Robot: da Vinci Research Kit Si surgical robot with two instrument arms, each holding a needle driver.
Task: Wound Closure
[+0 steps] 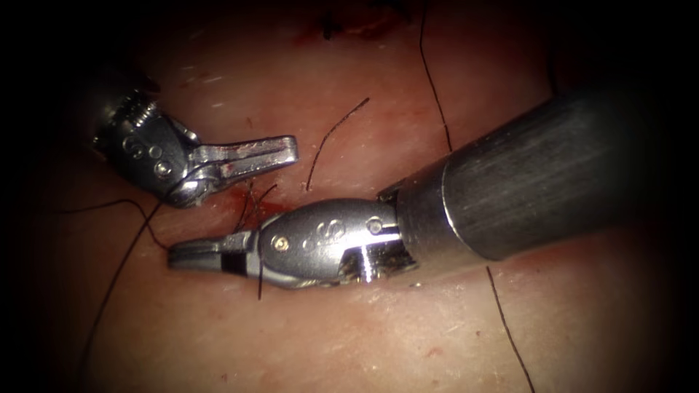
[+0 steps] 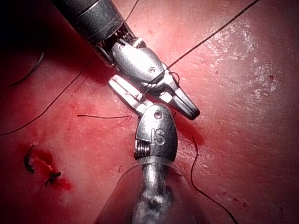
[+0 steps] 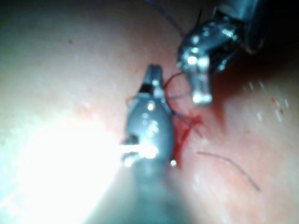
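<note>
While stitches already sit in the tissue [image 1: 349, 335], a needle is partly visible; right claw [image 1: 196, 256] closed on thread [image 1: 260, 280] beside the cut [image 1: 255, 207]; left claw [image 1: 280, 151] closed, apparently empty; closure unfinished.

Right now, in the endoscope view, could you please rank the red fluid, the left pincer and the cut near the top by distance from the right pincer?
1. Red fluid, just above the right pincer.
2. Left pincer, higher up.
3. Cut, at the top edge.
Thread lies across the shut right pincer.
</note>
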